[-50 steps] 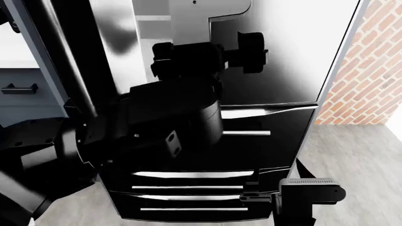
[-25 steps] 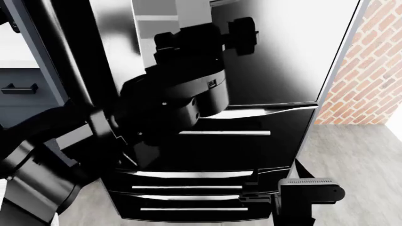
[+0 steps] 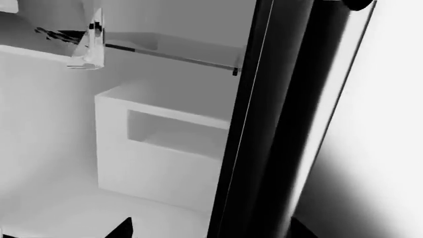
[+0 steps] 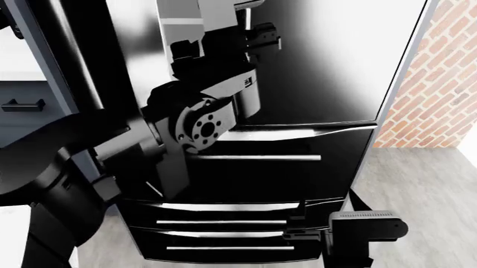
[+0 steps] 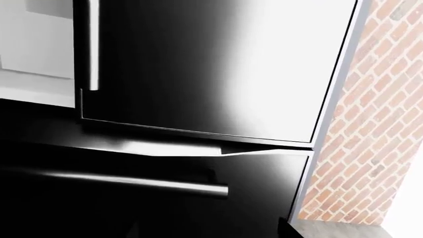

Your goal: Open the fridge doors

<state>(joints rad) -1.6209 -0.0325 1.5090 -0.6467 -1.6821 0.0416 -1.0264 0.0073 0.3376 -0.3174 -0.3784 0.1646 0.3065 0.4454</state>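
- Left arm [image 4: 111,151]: glossy black and grey segments, bulky rounded housings.
- Round grey joint flange [image 4: 203,129] with a ring of bolt holes.
- Small white marking [image 4: 247,82] near the wrist.

The pale grey stone-look floor [image 4: 417,184] carries the tall glossy black fridge [image 4: 328,167]. A red brick wall [image 4: 439,84] rises beside it.
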